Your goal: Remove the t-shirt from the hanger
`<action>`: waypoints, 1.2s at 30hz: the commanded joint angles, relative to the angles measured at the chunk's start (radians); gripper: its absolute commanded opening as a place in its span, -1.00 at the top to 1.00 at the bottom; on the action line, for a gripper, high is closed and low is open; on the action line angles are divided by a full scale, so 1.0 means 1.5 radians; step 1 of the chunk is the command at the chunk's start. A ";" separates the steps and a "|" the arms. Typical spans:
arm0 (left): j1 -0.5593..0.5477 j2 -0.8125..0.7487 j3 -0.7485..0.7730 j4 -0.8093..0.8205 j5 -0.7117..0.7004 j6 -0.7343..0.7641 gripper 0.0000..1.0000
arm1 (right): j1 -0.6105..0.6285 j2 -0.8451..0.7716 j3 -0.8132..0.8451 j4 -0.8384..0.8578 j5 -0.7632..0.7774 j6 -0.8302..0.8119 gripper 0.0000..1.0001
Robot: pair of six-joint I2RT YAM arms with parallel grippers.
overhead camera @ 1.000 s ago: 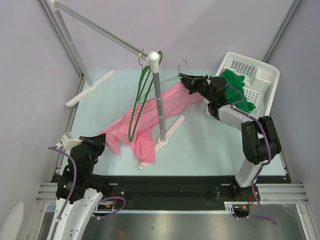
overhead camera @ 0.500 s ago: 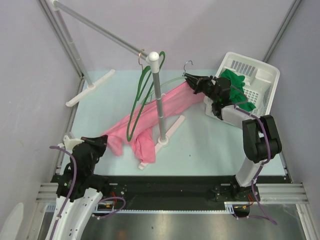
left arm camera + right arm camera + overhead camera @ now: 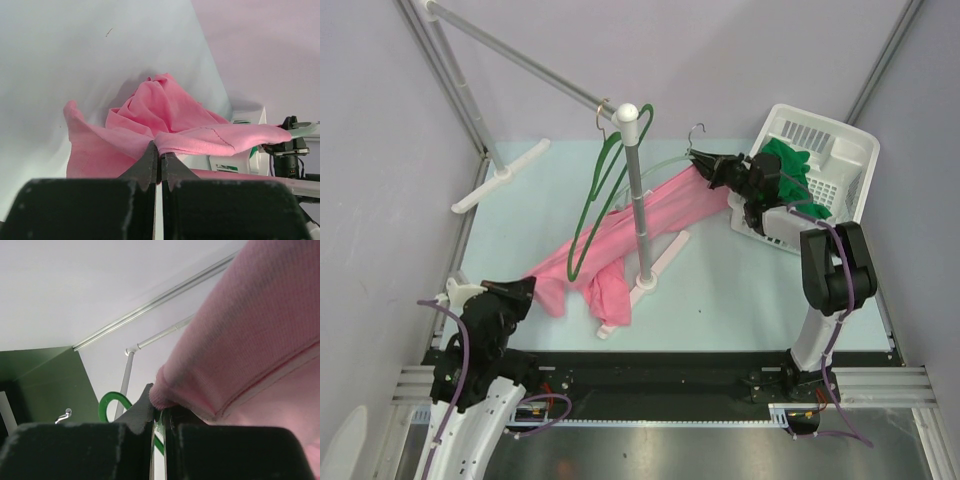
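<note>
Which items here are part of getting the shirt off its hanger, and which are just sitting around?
In the job: pink t-shirt, pale hanger, left gripper, right gripper (both shut on the shirt).
Lying about: dark green hanger, clothes rack, white basket, green garment in it.

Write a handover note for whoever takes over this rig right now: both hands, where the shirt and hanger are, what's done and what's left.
Left hand: shut on the pink t-shirt at its lower edge, near the table's front left.
Right hand: shut, apparently on the neck of the pale hanger where the collar bunches, beside the basket.
T-shirt: stretched between both hands, passing the rack pole.
Done: both grips set, cloth taut.
Left: the collar is not yet off the hanger. Pull it free, probably toward the left hand.
</note>
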State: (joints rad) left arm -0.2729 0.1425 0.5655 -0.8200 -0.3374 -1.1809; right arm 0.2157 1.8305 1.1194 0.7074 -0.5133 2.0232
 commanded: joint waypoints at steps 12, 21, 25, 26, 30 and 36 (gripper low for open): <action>0.019 -0.035 0.027 -0.105 -0.182 0.016 0.99 | -0.139 0.063 0.140 -0.001 0.176 0.205 1.00; 0.019 0.103 -0.003 0.211 0.076 0.209 0.43 | -0.105 0.028 0.123 -0.021 0.136 0.071 1.00; 0.020 0.229 0.060 0.275 0.189 0.267 -0.45 | -0.043 0.015 0.108 -0.016 0.108 0.010 1.00; 0.025 0.273 0.094 0.271 0.217 0.280 -0.58 | -0.031 0.015 0.110 -0.020 0.104 -0.004 1.00; 0.040 0.348 0.171 0.255 0.290 0.319 -0.80 | 0.019 0.017 0.117 -0.032 0.077 -0.091 1.00; 0.124 0.363 0.196 0.270 0.371 0.331 -0.72 | 0.101 0.040 0.141 -0.040 0.019 -0.176 1.00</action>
State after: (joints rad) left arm -0.1753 0.6868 0.8143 -0.4587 0.0872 -0.7361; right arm 0.2966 1.9163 1.2720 0.5941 -0.4152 1.8645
